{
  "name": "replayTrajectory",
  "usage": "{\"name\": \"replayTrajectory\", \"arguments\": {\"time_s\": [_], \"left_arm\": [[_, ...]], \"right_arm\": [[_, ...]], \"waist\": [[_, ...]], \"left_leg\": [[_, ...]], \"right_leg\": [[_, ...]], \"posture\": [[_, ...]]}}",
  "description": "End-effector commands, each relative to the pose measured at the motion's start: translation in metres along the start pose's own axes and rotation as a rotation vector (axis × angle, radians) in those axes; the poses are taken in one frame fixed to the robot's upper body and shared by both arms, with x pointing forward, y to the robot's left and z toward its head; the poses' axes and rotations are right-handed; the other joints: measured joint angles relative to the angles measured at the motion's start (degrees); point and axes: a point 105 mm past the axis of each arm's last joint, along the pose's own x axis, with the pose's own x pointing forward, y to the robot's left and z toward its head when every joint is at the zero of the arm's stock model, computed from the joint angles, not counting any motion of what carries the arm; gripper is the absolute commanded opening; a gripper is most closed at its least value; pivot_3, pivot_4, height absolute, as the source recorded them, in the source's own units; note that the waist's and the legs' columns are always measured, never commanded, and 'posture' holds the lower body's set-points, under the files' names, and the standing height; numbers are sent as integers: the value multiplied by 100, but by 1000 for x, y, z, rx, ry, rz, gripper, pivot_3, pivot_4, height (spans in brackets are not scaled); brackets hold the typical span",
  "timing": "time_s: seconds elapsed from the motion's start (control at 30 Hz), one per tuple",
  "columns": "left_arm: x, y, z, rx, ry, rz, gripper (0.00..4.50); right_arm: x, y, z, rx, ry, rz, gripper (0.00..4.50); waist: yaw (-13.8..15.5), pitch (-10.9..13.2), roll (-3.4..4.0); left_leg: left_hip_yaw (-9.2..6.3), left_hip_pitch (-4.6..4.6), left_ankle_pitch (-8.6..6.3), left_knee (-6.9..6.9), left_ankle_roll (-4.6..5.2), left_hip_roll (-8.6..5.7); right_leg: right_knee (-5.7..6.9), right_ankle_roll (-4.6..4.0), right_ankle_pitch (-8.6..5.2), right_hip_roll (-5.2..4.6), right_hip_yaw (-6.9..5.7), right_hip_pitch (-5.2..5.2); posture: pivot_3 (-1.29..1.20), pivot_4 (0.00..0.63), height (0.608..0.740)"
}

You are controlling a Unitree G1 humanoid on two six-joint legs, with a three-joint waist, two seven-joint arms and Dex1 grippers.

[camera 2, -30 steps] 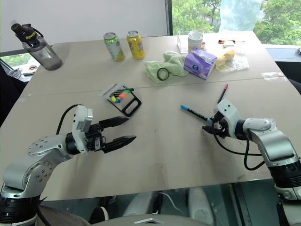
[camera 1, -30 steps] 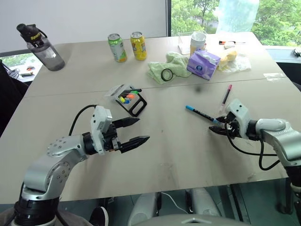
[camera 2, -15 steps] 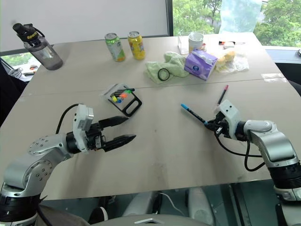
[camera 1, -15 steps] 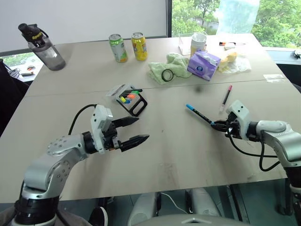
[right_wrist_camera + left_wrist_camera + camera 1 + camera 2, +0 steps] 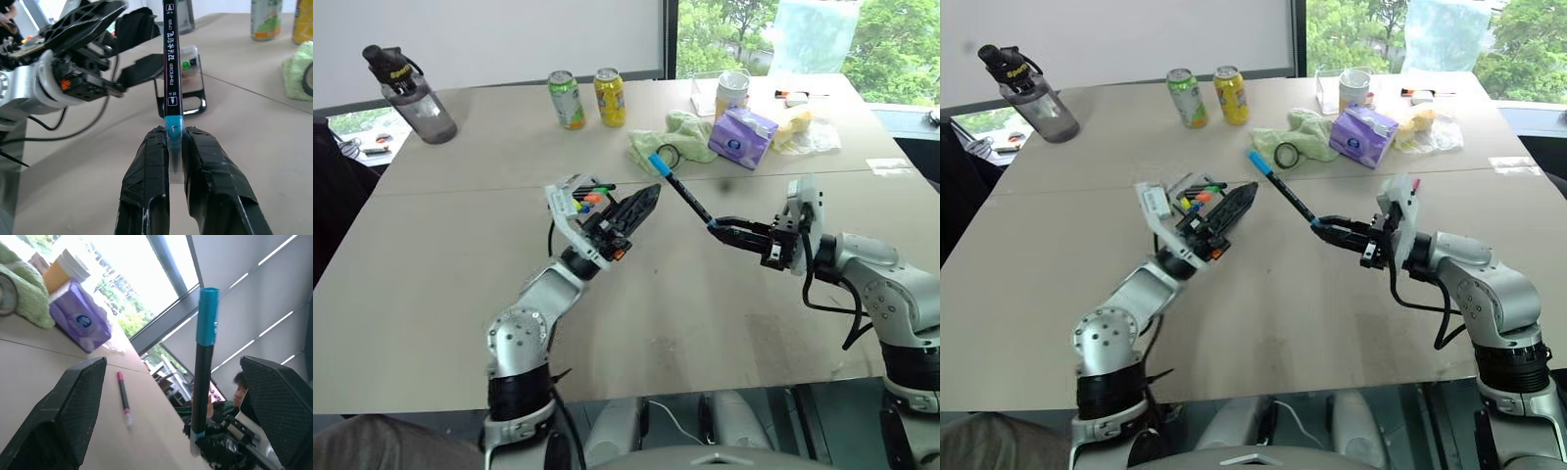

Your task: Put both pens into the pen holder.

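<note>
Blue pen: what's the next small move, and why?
Probably bring the left gripper forward so its open fingers straddle the blue pen, then close. The right gripper is shut on the pen's pale tip and holds it up off the table, its shaft between the left fingers in the left wrist view. The pen holder sits on the left arm's side, so a handover looks likely.

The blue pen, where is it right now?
The blue pen is up off the table, pinched at its lower end by the right gripper, slanting up toward the green cloth, with the open left gripper close beside it.
</note>
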Motion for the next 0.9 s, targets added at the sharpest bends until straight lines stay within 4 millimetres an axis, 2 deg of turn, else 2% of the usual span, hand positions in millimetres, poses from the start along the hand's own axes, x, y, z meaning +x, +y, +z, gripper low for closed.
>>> {"name": "replayTrajectory", "arguments": {"time_s": [0.03, 0.1, 0.2, 0.27, 0.4, 0.43, 0.53, 0.73, 0.87, 0.9], "left_arm": [[6, -11, -2, -4, 11, -51, 4500], [8, -10, -3, -6, 11, -53, 4500], [7, -8, -7, -9, 24, -59, 3751], [6, -7, -11, -6, 34, -60, 2858], [5, -7, -19, -22, 36, -75, 1362], [5, -7, -20, -24, 35, -79, 850], [6, -9, -21, -28, 32, -92, 121], [7, -9, -20, -13, 33, -94, 121], [9, -5, -21, 52, 60, -51, 0], [9, -6, -22, 79, 70, -47, 0]], "right_arm": [[1, 10, 8, -32, -6, 35, 11], [1, 13, 6, -33, 4, 48, 11], [1, 17, 6, -31, 5, 64, 0], [1, 19, 6, -33, 11, 73, 0], [1, 25, 3, -32, 29, 104, 0], [1, 26, 3, -32, 30, 107, 0], [0, 28, 2, -28, 37, 114, 0], [-4, 29, -5, 4, 111, 124, 0], [-9, 23, -5, 20, 98, 79, 1967], [-12, 22, -5, 36, 95, 67, 2225]], "waist": [[7, 0, 0], [28, 0, 0], [41, 0, 0], [45, 0, 0], [47, 0, 0], [46, 0, 0], [47, 0, -1], [48, 1, -1], [47, 1, -2], [49, 1, -2]], "left_leg": [[0, 0, 0, 0, 0, 0], [1, 0, 0, 2, 0, -1], [1, -1, 0, 3, 0, -2], [0, -1, 0, 2, 0, -2], [0, -1, 0, 2, 0, -3], [0, -1, 0, 2, 0, -3], [0, -1, 0, 2, 0, -3], [0, -2, 0, 2, 0, -3], [0, -1, 0, 1, 0, -2], [0, -1, 0, 1, 0, -1]], "right_leg": [[0, 0, 0, 0, 0, 0], [-1, 0, 0, -1, 1, 0], [-3, 0, 0, -2, -1, 1], [-2, 0, 0, -2, -2, 1], [-5, 0, 0, -3, -1, 2], [-5, 0, 0, -3, -1, 2], [-4, 0, 0, -2, -1, 2], [-5, 0, 0, -2, -2, 3], [-5, 0, 0, -1, -1, 3], [-5, 0, 0, -1, -2, 3]], "posture": [[0, 150, 740], [0, 150, 740], [0, 150, 740], [0, 150, 740], [0, 150, 740], [0, 150, 740], [0, 150, 740], [0, 150, 740], [0, 150, 740], [0, 150, 740]]}}
